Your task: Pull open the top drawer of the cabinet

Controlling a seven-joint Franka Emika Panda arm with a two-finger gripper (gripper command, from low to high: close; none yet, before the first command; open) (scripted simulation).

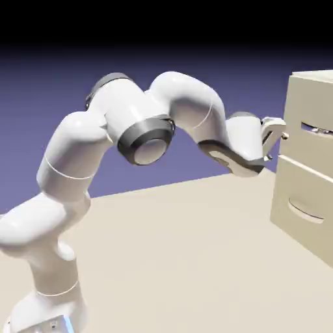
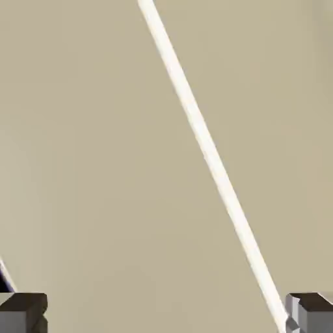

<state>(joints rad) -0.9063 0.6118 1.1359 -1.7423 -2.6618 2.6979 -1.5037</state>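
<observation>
The beige cabinet stands at the right edge of the exterior view with two stacked drawer fronts. The top drawer has a thin metallic handle in a dark slot. My gripper hovers just left of the top drawer's front, near the cabinet's corner and short of the handle. In the hand view, beige cabinet surface fills the picture, crossed by a pale diagonal edge. The gripper is open, its fingertips far apart at the bottom corners with nothing between them.
The lower drawer with its curved handle sits under the top one. The beige tabletop stretches between the robot's base and the cabinet. My arm arches high over the table from the lower left.
</observation>
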